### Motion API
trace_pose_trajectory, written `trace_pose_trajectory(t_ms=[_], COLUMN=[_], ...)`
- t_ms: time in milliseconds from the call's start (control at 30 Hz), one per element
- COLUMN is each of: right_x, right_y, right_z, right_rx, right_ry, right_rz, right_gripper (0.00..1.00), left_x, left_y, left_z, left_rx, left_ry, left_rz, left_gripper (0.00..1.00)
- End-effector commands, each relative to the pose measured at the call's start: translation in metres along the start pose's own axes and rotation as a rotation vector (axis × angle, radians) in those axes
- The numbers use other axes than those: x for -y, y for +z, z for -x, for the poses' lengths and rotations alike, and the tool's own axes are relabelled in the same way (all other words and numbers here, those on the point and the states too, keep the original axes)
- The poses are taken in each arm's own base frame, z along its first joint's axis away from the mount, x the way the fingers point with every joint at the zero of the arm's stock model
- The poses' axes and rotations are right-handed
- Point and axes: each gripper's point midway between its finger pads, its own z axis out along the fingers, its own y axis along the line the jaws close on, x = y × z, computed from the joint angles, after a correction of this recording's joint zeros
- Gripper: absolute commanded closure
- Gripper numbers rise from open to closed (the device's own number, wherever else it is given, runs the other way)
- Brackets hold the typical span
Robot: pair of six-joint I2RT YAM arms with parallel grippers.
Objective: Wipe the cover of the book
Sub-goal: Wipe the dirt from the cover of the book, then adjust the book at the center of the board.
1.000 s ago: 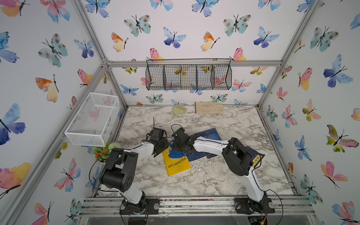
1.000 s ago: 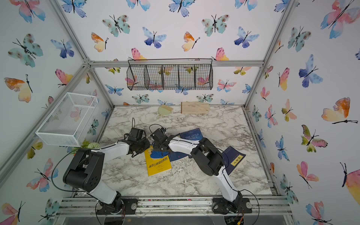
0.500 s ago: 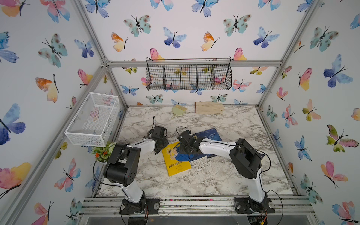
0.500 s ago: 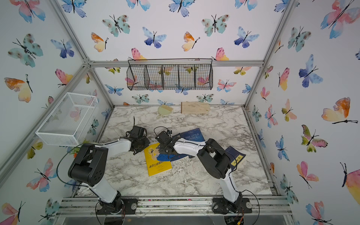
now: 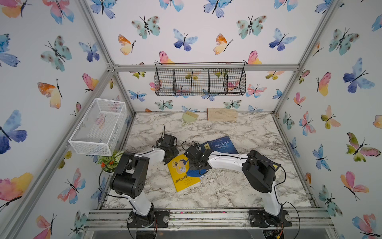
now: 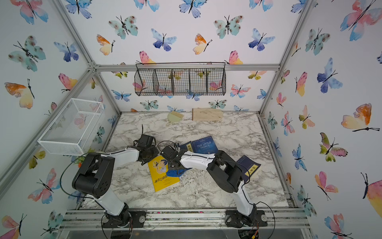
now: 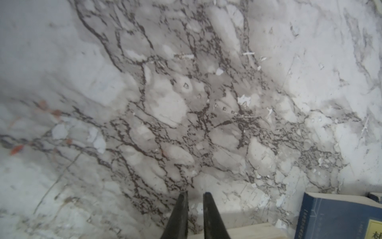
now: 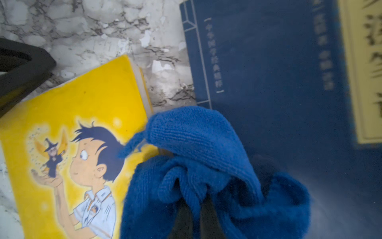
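**Cloth's down at the right edge of the yellow book now**

Since a second ago my right arm has dragged the blue cloth from the upper part of the yellow book toward the near right side of its cover. My left arm sits about where it was.

My right end effector is pinching the cloth, clamped on a bunched fold with the rest flopping out in front. In the right wrist view the cloth lies across the book's long edge. Part of it is on the yellow cover next to the cartoon boy's head, and part is over toward the dark blue book beside it. A sliver of marble shows between the two books.

The yellow book lies flat and face up at an angle, around the middle of the surface, between my two arms.

My left end effector has its fingers pressed nearly together, just a thin slit between them and nothing in it. It points down at bare marble by the book's far left corner. In the right wrist view its black body overlaps that corner, but I can't tell if it's actually pressing there.

The Little Prince lies flat just past my right forearm, and a navy book with a yellow label pokes out from under my right elbow.
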Motion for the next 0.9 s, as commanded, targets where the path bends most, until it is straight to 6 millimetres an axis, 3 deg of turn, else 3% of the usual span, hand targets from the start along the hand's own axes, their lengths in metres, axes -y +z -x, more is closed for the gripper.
trace_pose_trajectory(t_ms=[0,200,367,533,733,867], right_x=[0.045,0.038,0.025,0.015,0.006,0.006], right_y=[0.038,0.025,-0.006,-0.029,-0.043,-0.054], right_z=[-0.067,-0.045,-0.013,-0.004,-0.015,-0.017], right_rx=[-0.222,-0.155,-0.068,-0.029,-0.069,-0.072], right_ry=[-0.054,-0.068,-0.103,-0.123,-0.137,-0.141], right_rz=[-0.190,-0.178,-0.128,-0.047,0.049,0.078], right_gripper=[0.99,0.99,0.99,0.99,0.99,0.99], left_x=[-0.018,0.008,0.011,-0.022,-0.063,-0.076], left_y=[0.001,-0.013,-0.057,-0.074,-0.057,-0.050], left_z=[-0.020,-0.004,0.009,-0.016,-0.055,-0.064], left_rx=[-0.060,-0.017,0.033,-0.004,-0.088,-0.105], left_ry=[0.037,0.164,0.186,0.161,0.136,0.127], left_rz=[0.048,-0.037,-0.041,-0.001,0.060,0.090], left_gripper=[0.82,0.70,0.48,0.48,0.55,0.57])
